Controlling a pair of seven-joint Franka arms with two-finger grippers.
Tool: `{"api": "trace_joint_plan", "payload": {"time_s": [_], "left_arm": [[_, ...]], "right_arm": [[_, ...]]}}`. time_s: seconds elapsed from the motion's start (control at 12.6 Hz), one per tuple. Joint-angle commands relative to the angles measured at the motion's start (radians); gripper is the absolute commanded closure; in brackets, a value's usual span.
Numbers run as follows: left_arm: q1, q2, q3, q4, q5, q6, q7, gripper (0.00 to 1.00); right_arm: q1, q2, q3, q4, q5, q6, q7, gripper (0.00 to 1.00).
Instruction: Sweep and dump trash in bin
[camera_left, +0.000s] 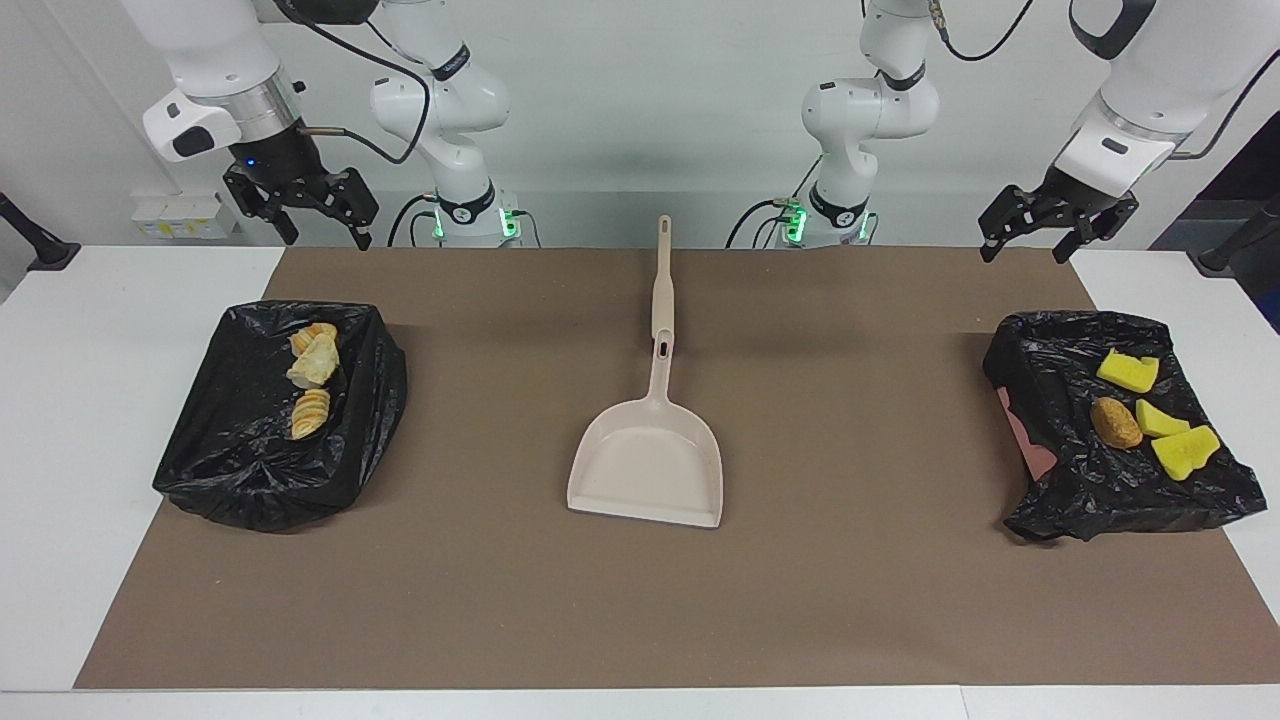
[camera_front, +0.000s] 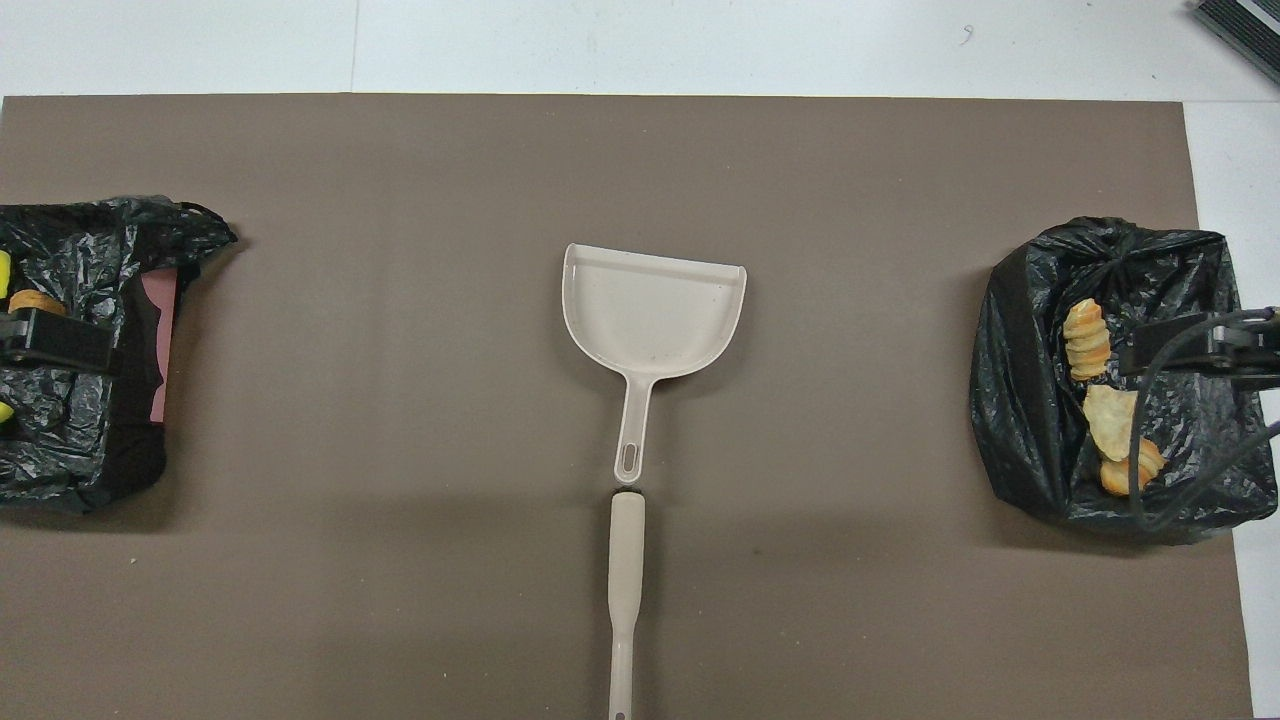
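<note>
All seven scraps of trash (camera_left: 1147, 408) sit in the bins (camera_left: 270, 430); the left gripper (camera_left: 1028, 232) and right gripper (camera_left: 320, 222) hover open, empty (task seemingly finished; next, retreat).

Both arms are hanging raised above the bins at the brown mat's two sides. The left gripper (camera_left: 1030, 240) is hovering over the bin at the left arm's end, fingers spread. The right gripper (camera_left: 325, 232) is hovering over the bin at the right arm's end, fingers apart too.
</note>
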Motion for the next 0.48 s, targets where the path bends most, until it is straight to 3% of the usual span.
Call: {"api": "trace_joint_plan", "payload": {"time_s": [0.0, 0.4], "left_arm": [[-0.014, -0.004, 0.006, 0.009, 0.017, -0.025, 0.006, 0.0], [-0.014, -0.007, 0.006, 0.005, 0.017, -0.027, 0.006, 0.0]], "right_arm": [[-0.005, -0.007, -0.006, -0.009, 0.018, 0.004, -0.027, 0.0], [-0.003, -0.007, -0.006, -0.009, 0.018, 0.004, -0.025, 0.0]]}}
